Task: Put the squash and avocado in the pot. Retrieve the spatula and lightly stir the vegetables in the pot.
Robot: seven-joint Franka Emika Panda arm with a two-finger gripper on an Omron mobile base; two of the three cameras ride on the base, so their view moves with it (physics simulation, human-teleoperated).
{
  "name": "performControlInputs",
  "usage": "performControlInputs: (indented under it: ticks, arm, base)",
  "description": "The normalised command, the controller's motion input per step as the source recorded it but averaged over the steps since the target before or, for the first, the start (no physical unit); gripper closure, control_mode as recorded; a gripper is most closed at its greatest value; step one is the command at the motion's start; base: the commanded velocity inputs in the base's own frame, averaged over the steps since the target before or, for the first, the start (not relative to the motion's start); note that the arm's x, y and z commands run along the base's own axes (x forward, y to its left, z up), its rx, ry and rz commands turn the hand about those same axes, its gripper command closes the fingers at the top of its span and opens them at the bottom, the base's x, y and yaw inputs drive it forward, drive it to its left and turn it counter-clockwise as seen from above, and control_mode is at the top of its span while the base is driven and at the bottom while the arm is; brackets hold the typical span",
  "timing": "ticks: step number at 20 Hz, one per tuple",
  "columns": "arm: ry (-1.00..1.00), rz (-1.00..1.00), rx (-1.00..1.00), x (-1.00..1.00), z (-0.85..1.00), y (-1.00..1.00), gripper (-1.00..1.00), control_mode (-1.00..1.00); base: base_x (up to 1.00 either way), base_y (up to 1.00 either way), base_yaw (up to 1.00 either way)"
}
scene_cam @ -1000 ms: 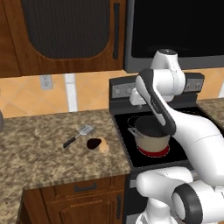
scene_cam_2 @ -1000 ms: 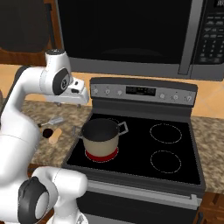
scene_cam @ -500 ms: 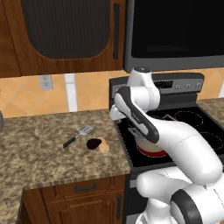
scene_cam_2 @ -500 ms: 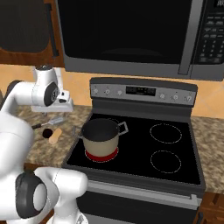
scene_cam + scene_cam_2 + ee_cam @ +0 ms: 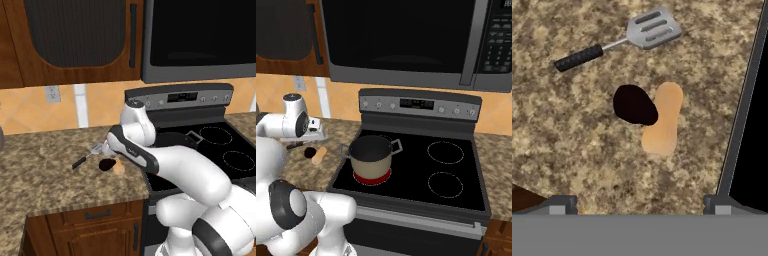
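— Squash first: where is it lying?
— That small pale tan, butternut-shaped squash point(image 5: 662, 122) is lying flat on the speckled brown granite tabletop point(image 5: 572, 145), touching the dark maroon-black, egg-shaped avocado point(image 5: 634, 104). In the hand view the avocado is sitting against the squash's side, away from the stove.
— And the spatula?
— The slim spatula with a slotted grey metal head and a black handle point(image 5: 619, 40) is resting just beyond that pair, apart from them. In the left base view it is showing beside the avocado point(image 5: 105, 164) and squash point(image 5: 119, 168), angled across the tabletop point(image 5: 50, 180).
— Where is the pot standing?
— The round cream-beige pot with a grey rim and loop handles point(image 5: 372, 159) is sitting on the black stove's point(image 5: 456, 170) front burner nearest the squash, over a glowing red ring, well apart from the squash point(image 5: 319, 156).
— What are the fingers doing?
— The two dark fingers point(image 5: 557, 205) are standing spread apart, gripping nothing, hovering above the squash and avocado.
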Motion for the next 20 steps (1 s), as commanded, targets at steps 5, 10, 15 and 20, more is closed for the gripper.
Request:
performControlInputs:
  ticks: [5,10,15,20]
  arm:
    - [0.1,0.0,-0.02,0.15,-0.66,0.0,-1.0,-1.0]
    - [0.14,0.0,-0.09,0.54,-0.8,0.01,-1.0,-1.0]
    - [0.07,-0.05,-0.05,0.42,-0.39,0.04,-1.0,-1.0]
    - [0.06,-0.04,-0.02,0.47,-0.55,0.13,-1.0,-1.0]
  base:
    - [0.0,0.0,0.0]
    - [0.0,0.0,0.0]
    - [0.0,0.0,0.0]
    - [0.0,0.0,0.0]
